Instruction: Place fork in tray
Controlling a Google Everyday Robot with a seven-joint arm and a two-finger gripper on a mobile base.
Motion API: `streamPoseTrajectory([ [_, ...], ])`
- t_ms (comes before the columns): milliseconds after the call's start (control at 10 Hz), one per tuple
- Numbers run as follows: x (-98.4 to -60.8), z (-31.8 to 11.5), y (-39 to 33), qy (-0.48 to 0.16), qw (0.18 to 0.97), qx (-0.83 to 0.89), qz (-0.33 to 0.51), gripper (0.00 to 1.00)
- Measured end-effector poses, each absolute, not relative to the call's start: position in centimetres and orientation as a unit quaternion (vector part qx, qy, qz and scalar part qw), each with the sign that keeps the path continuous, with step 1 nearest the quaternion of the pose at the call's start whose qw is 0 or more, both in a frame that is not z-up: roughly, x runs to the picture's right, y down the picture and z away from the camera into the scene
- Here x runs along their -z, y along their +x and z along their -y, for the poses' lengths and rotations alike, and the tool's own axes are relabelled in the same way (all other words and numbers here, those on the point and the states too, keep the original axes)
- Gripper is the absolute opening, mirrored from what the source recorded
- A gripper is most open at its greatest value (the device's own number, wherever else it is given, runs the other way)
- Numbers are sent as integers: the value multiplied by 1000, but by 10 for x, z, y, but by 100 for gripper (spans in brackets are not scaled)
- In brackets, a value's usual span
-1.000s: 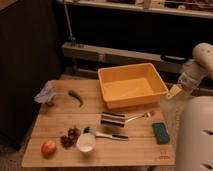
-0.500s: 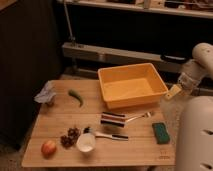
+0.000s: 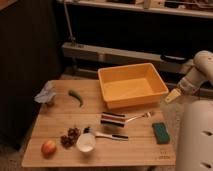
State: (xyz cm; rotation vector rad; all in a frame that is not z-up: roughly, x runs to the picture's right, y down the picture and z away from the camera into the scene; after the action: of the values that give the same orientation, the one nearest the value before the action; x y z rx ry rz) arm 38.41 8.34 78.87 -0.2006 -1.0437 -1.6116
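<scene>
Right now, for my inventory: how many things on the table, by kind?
Utensils: 2 (fork, dark-handled utensil)
Containers: 2 (tray, white bowl)
Food: 3 (green pepper, round fruit, dark cluster)
Other: 3 (green sponge, striped block, crumpled item)
Total: 10
Pincer hangs right of the tray.

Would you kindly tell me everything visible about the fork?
The fork is slim, silver and metallic-looking, lying flat on the wooden table in front of the orange tray. Its handle end meets a striped block; its tines point away from it. The claw hangs beside the tray, clear of the fork.
</scene>
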Motion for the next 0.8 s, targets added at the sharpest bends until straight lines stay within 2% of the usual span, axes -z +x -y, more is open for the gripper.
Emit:
streamPoseTrajectory([
  [400,-794,-99,387,5,575,673,465,74],
  [800,-796,-104,377,49,563,665,489,74],
])
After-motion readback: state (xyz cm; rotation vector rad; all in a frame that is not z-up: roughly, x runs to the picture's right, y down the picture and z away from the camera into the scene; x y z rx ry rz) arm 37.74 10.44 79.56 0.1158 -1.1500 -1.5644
